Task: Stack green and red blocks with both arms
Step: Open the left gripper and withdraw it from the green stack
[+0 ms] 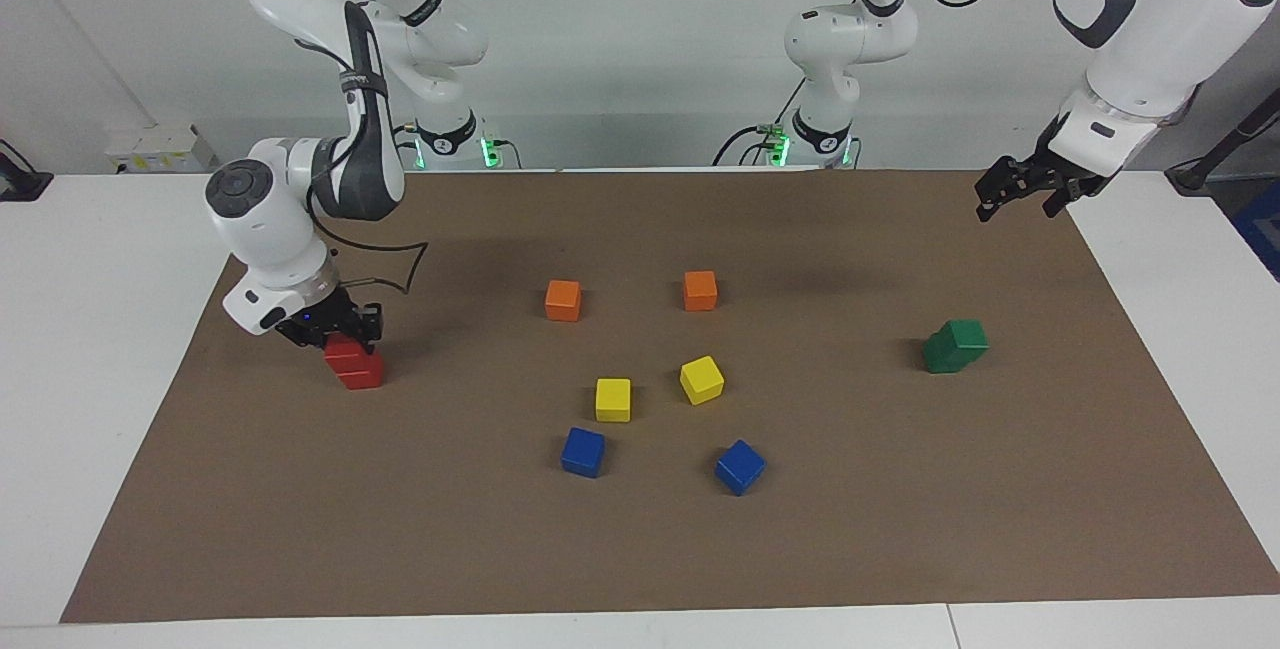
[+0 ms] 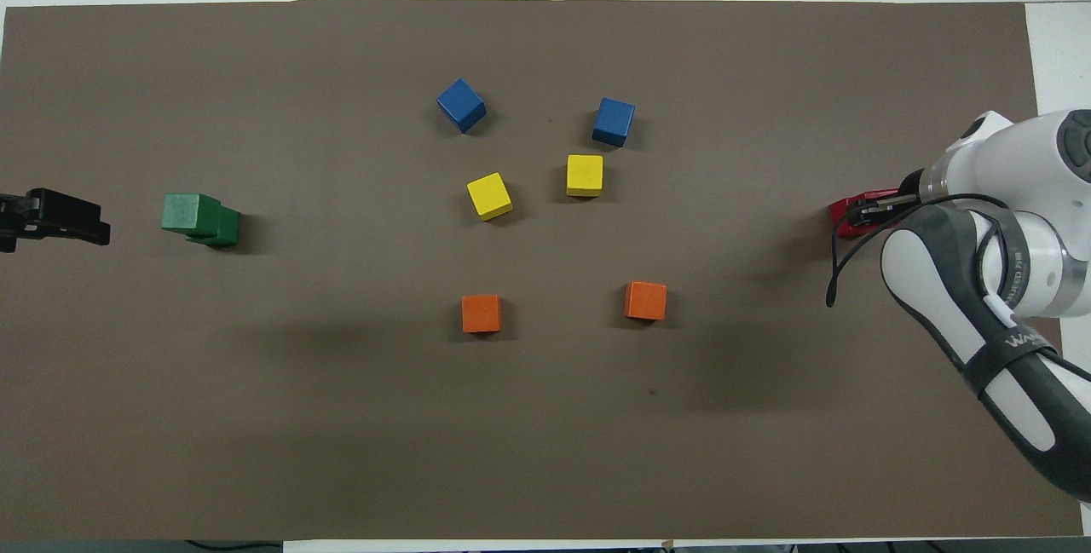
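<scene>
Right hand (image 1: 336,329) is clamped on the upper red block (image 1: 346,353), which sits on the lower red block (image 1: 361,372) at the right arm's end of the bench (image 1: 100,259). Left hand (image 1: 1022,191), fingers apart, hangs over the mat's (image 1: 640,549) edge; the green blocks (image 1: 955,345) stand stacked, askew, at the left arm's end.

Both views are bright and evenly lit from overhead; the brown mat (image 1: 640,549) shows no glare; each cube casts only a short, soft shadow at its base; broader, fainter arm shadows lie on the mat near the 2 orange cubes (image 2: 482,313); focus is sharp throughout; the glossy white arm shells (image 1: 1150,9) carry mild highlights; the mat's edges look straight, with no visible distortion.
</scene>
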